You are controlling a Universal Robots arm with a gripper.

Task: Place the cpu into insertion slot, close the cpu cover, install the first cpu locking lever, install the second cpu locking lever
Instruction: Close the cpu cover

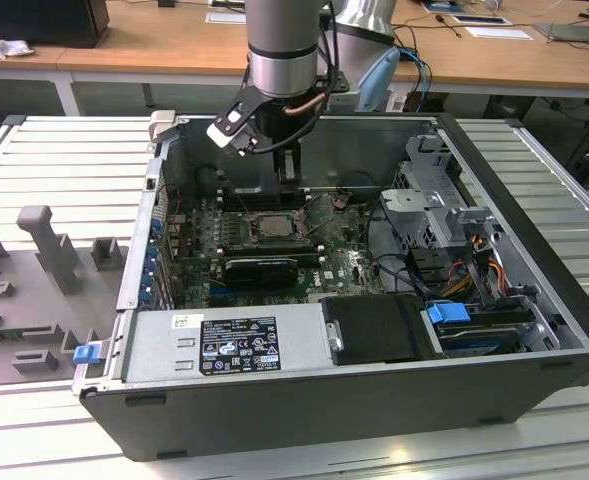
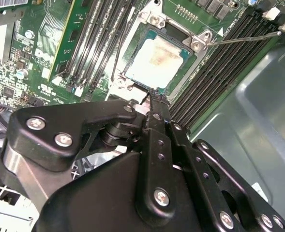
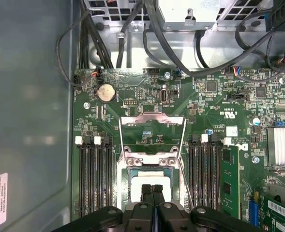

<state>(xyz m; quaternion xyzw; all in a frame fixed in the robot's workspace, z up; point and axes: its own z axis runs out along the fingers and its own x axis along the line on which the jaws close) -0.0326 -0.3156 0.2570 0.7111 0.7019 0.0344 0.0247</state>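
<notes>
1. In the exterior view, wooden desks (image 1: 154,40) stand behind a ribbed metal worktop (image 1: 54,150) that carries an open case (image 1: 304,400). The arm (image 1: 284,40) reaches down into the case. Its gripper (image 1: 291,183) hangs just above the slot (image 1: 272,226) on the green board (image 1: 344,262).

2. In the second wrist view, the cpu (image 2: 157,60) lies flat inside the slot (image 2: 181,67), pale face up and apparently seated square. The fingers (image 2: 154,113) are clenched together with nothing between them, and their tip is at the chip's near edge. A thin lever (image 2: 244,36) lies swung out across the memory slots (image 2: 215,67), unlatched.

3. In the first wrist view, the clenched gripper (image 3: 152,189) sits over the cpu (image 3: 136,186). The cover (image 3: 152,119) is tilted open beyond its hinge, and the board shows through its cut-out.
   - So placing looks done, and closing the cover looks like the step in hand.
   - To do it well, I judge that the closed tip should press on the cover's metal rim, never on the chip's face.
   - It should bring the plate down evenly about the hinge and keep clear of the loose lever, so nothing catches underneath.
</notes>
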